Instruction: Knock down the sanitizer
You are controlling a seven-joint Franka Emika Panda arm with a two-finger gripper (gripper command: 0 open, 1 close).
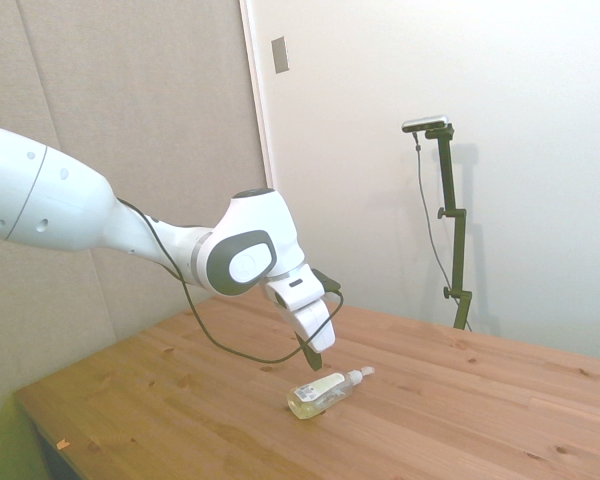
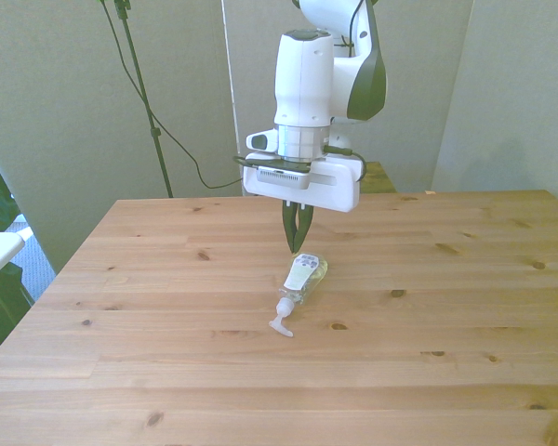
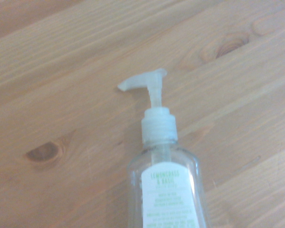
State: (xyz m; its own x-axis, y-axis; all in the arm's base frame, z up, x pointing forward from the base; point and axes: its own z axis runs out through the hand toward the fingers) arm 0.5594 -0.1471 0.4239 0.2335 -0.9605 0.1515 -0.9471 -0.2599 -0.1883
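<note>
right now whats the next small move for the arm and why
Probably lift straight up and back off. The sanitizer already lies on its side on the wooden table, pump nozzle pointing away from the arm, and the gripper hangs just above the bottle, fingers together, so nothing seems left to push.

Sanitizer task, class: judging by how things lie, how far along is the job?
Done: the sanitizer lies on its side on the table, pump pointing towards the camera in the front view. In hand: nothing; the hand hovers just above the bottle's base end, fingers together, gripping nothing. Left: apparently nothing.
</note>
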